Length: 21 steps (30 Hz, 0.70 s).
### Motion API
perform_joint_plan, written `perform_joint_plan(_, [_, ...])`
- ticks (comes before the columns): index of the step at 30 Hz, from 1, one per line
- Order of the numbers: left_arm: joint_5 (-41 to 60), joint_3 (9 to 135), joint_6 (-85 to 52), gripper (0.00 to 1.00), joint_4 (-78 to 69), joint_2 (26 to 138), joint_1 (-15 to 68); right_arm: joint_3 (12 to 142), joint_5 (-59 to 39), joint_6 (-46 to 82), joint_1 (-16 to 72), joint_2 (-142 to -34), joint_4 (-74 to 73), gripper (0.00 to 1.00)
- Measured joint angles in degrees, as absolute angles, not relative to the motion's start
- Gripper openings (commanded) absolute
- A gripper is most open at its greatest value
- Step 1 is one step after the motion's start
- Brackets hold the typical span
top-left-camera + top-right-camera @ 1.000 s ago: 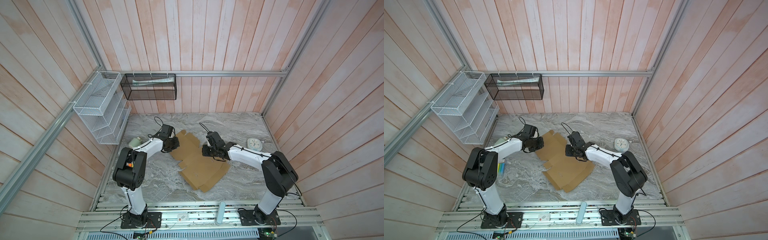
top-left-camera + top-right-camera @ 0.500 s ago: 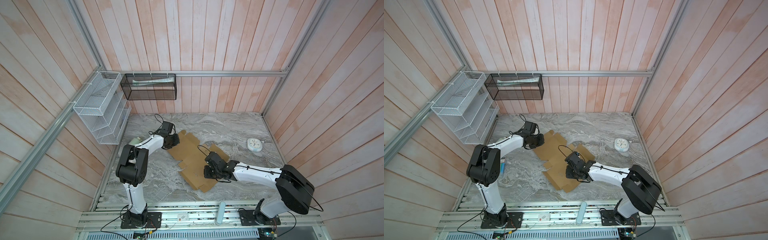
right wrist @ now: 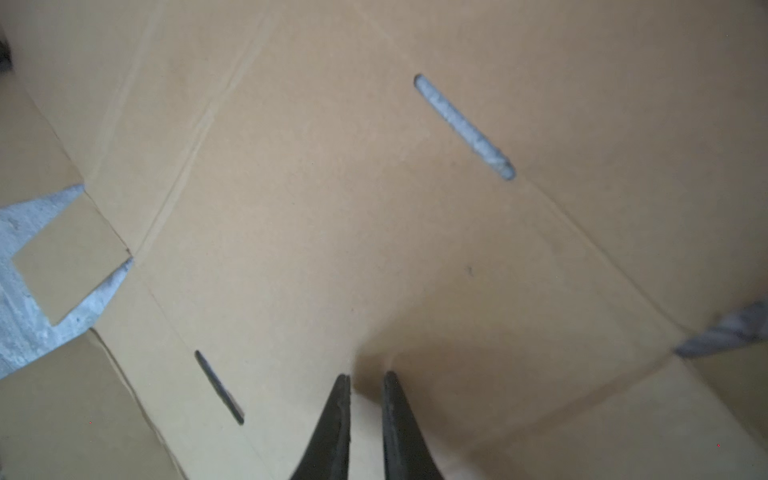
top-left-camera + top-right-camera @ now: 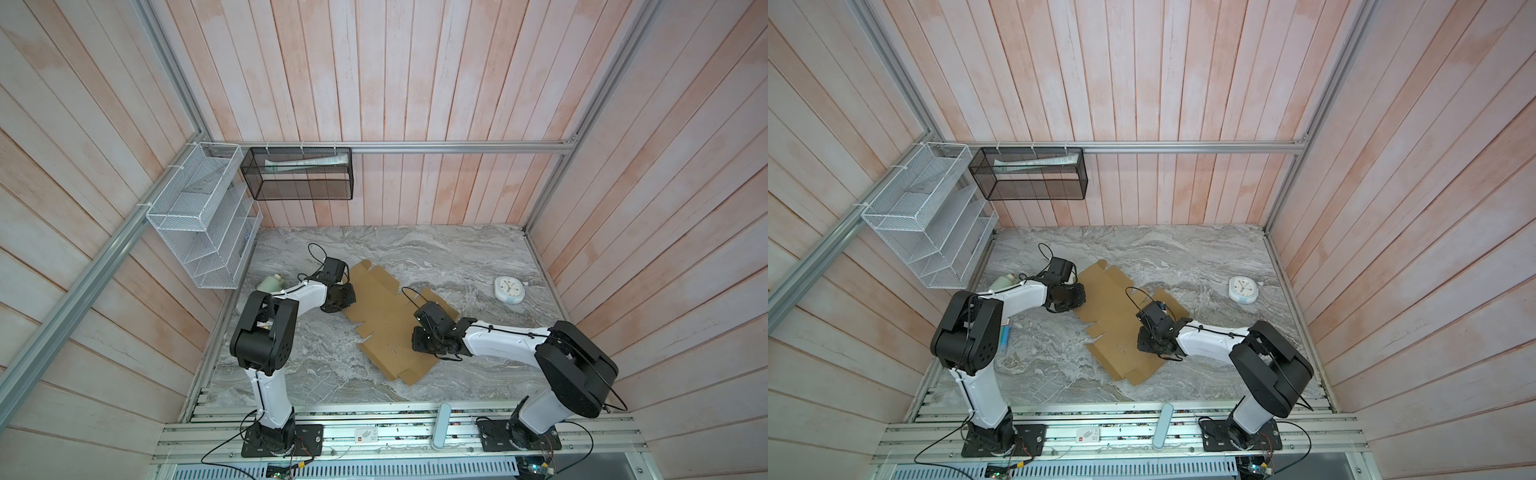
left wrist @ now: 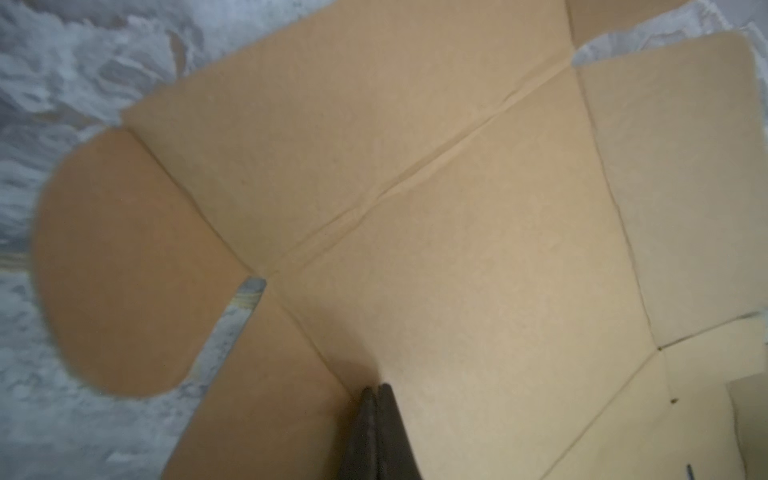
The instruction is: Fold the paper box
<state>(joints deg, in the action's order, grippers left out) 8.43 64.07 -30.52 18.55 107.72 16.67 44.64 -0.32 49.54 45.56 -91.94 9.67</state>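
The paper box (image 4: 384,309) (image 4: 1113,324) lies unfolded and flat on the marble table in both top views, a plain brown cardboard sheet with flaps and creases. My left gripper (image 4: 344,296) (image 4: 1073,296) rests on its far left edge. In the left wrist view the left gripper (image 5: 376,388) is shut, its tips touching a cardboard panel (image 5: 478,257) beside a crease. My right gripper (image 4: 422,340) (image 4: 1147,343) stands over the near right panel. In the right wrist view its tips (image 3: 365,376) sit a narrow gap apart with nothing between them, just above cardboard with two slits (image 3: 463,126).
A white clock (image 4: 509,289) lies at the right of the table. A pale bottle (image 4: 270,284) sits behind the left arm. A white wire rack (image 4: 199,216) and a black mesh basket (image 4: 299,174) hang on the walls. A pale bar (image 4: 440,426) lies on the front rail.
My right gripper has swung from the box's far right part towards the front, onto the near panel. My left gripper has shifted slightly towards the front along the left edge. The box stays flat.
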Motion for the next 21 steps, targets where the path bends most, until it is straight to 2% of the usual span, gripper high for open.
perform_joint_plan(9, [7.79, 57.45, -32.47, 0.00, 14.79, 103.44, 16.91, 49.28, -2.50, 41.63, 37.50, -96.97, 7.77, 0.18])
perform_joint_plan(15, [8.93, 54.17, -33.63, 0.00, 13.50, 101.12, 18.83, 57.28, -2.90, 35.44, 32.14, -103.63, 7.92, 0.19])
perform_joint_plan(21, [10.37, 53.39, -34.61, 0.00, 15.77, 99.48, 20.45, 63.96, -1.63, 31.40, 30.15, -106.63, 12.03, 0.24])
